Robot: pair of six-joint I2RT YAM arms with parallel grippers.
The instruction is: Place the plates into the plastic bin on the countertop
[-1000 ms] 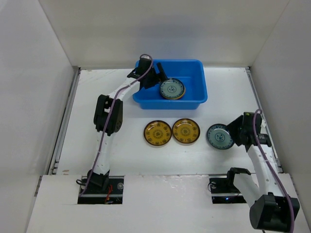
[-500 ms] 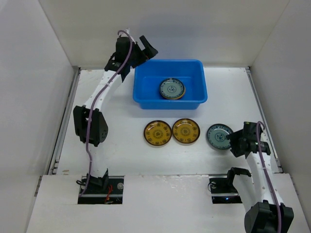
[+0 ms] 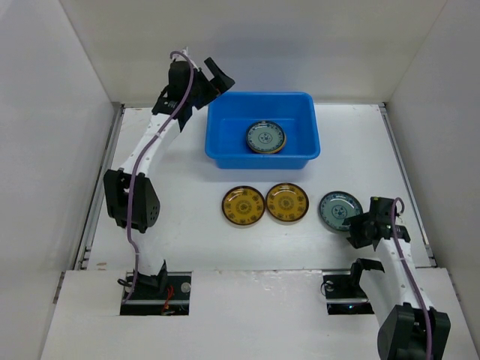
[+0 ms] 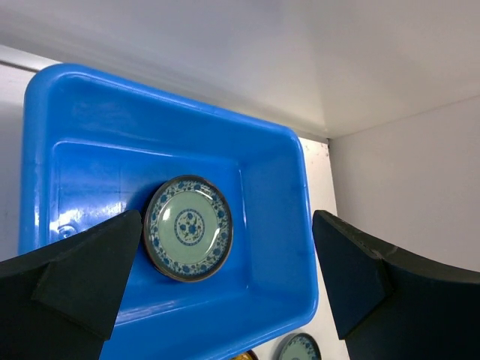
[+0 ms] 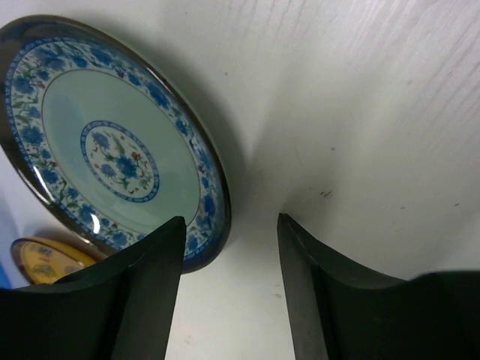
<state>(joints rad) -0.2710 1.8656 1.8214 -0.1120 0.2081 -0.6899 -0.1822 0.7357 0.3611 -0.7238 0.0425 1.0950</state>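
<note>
The blue plastic bin (image 3: 307,146) stands at the back of the white countertop (image 3: 187,225), with one pale blue-green patterned plate (image 3: 265,138) inside, also seen in the left wrist view (image 4: 187,227). Two yellow-brown plates (image 3: 243,205) (image 3: 287,202) lie in front of the bin. A second blue-green plate (image 3: 340,209) lies to their right. My left gripper (image 3: 216,78) is open and empty, raised above the bin's left back corner. My right gripper (image 3: 357,232) is open, low at that plate's near right rim (image 5: 112,142); one finger (image 5: 142,292) overlaps the rim. A yellow-brown plate is partly in view in the right wrist view.
White walls (image 3: 60,112) enclose the countertop on the left, back and right. A metal rail (image 3: 101,187) runs along the left edge. The left arm's elbow (image 3: 129,202) hangs over the left side of the surface.
My left gripper rose out of the bin, leaving the blue-green plate inside, and moved back left. My right gripper slid nearer and lower to the plate's near right rim.
</note>
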